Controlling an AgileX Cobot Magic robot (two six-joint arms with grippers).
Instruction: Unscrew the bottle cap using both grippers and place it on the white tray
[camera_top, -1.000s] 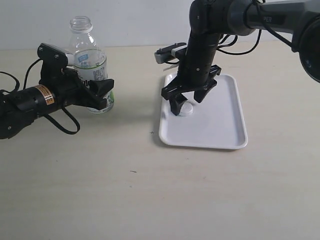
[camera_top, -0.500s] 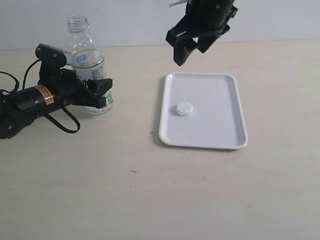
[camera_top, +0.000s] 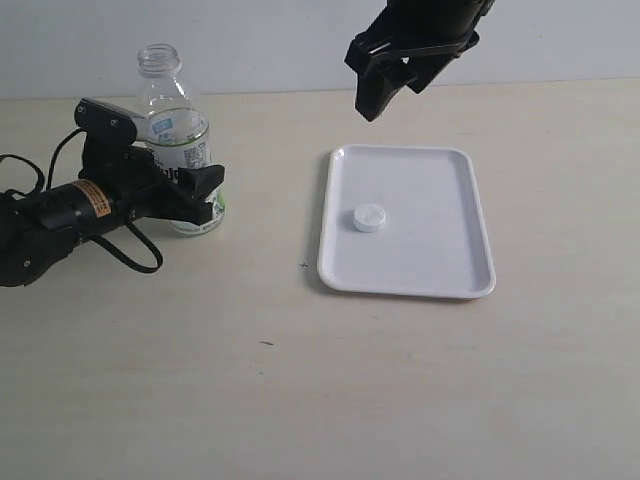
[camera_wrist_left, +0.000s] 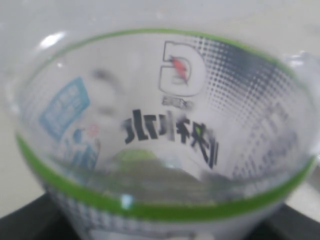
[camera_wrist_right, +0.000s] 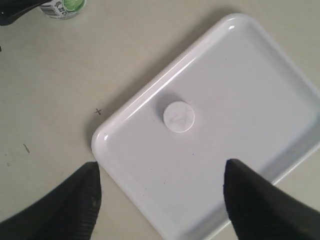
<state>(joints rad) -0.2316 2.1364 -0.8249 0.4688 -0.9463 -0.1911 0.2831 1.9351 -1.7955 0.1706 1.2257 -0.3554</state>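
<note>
Your left gripper (camera_top: 196, 190) is clenching its jaws on the lower body of the small clear plastic bottle with the white-and-green label (camera_top: 176, 128). The bottle is standing upright with its mouth open on the beige table (camera_top: 300, 380), well apart from the tray. In the left wrist view its label is filling almost the whole frame.

Your right gripper (camera_top: 388, 92) is hanging in the air above the far edge of the flat white rectangular plastic tray (camera_top: 440, 255), and its jaws are released and spread wide.

The small round white plastic bottle cap (camera_top: 368, 217) is lying flat on the tray floor, towards the side nearer the bottle and clear of the rim. In the right wrist view it is showing between the two dark fingertips (camera_wrist_right: 85, 192).
</note>
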